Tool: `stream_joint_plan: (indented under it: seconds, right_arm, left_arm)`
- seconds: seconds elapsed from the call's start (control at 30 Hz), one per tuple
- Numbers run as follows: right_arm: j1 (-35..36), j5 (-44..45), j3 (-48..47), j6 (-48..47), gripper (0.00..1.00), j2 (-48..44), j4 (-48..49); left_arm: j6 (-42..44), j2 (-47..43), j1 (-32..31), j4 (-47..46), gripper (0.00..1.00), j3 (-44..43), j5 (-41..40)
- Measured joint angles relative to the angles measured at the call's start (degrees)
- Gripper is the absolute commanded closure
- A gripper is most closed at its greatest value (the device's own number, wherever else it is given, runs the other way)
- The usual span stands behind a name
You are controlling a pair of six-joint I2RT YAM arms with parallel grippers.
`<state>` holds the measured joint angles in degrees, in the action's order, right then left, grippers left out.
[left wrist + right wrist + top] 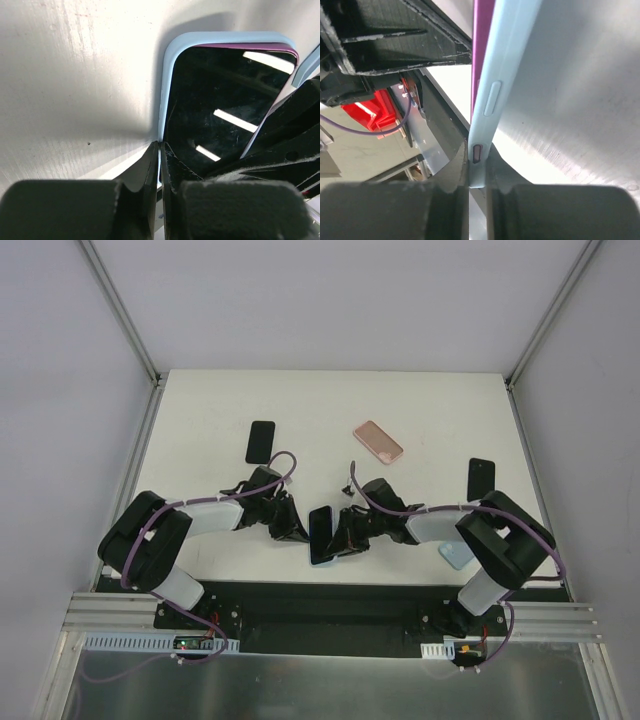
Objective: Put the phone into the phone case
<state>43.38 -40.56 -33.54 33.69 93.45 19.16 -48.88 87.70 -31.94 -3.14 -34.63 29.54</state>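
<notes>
The left gripper [160, 152] is slightly open at the rim of the blue phone case [166, 75], and the right gripper [477, 172] clamps its end. The phone [220, 95] sits inside, between the arms, with a purple edge poking out. I think that edge needs a slow, steady push

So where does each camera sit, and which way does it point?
Top external: above and behind the arms, looking down on the white table; left arm and right arm meet at a phone.
Left wrist: on the left arm, facing the phone's screen in a pale blue case; own jaws at bottom.
Right wrist: on the right arm, sighting along the case's side; own jaws pinch it.
Shared: both wrists see that case.
</notes>
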Motion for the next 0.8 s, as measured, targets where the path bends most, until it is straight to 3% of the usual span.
stream_joint_plan:
  seconds: [0.07, 0.13, 0.23, 0.37, 0.5, 0.67, 0.8]
  right_arm:
    - [0.0, 0.6, -0.2, -0.6, 0.98, -0.2, -1.3]
    - [0.0, 0.7, -0.3, -1.2, 0.99, -0.4, -2.2]
    - [0.0, 1.2, -0.3, -2.3, 0.99, -2.2, -3.8]
    - [-0.5, 1.8, -0.3, -3.7, 0.99, -7.1, -6.2]
    - [-1.1, 2.3, -0.3, -5.3, 0.99, -14.5, -6.6]
    - [-1.1, 1.8, -0.3, -6.9, 0.99, -23.6, -6.4]
    - [-0.6, 0.6, -0.3, -7.3, 0.98, -26.9, -6.1]
  left_arm:
    - [0.0, -0.4, 0.0, 0.1, 0.81, 0.2, 0.0]
    - [0.3, -1.5, 0.0, 0.9, 0.63, 0.5, -0.2]
    - [1.3, -5.9, 0.6, 2.9, 0.45, 1.1, -0.6]
    - [3.1, -14.6, 3.4, 3.5, 0.35, 2.3, 0.5]
    - [5.6, -22.0, 6.1, 3.0, 0.33, 2.5, 4.1]
    - [6.7, -24.1, 6.1, -0.9, 0.33, 2.6, 12.3]
    - [4.0, -24.5, 6.1, -9.2, 0.4, 4.7, 17.8]
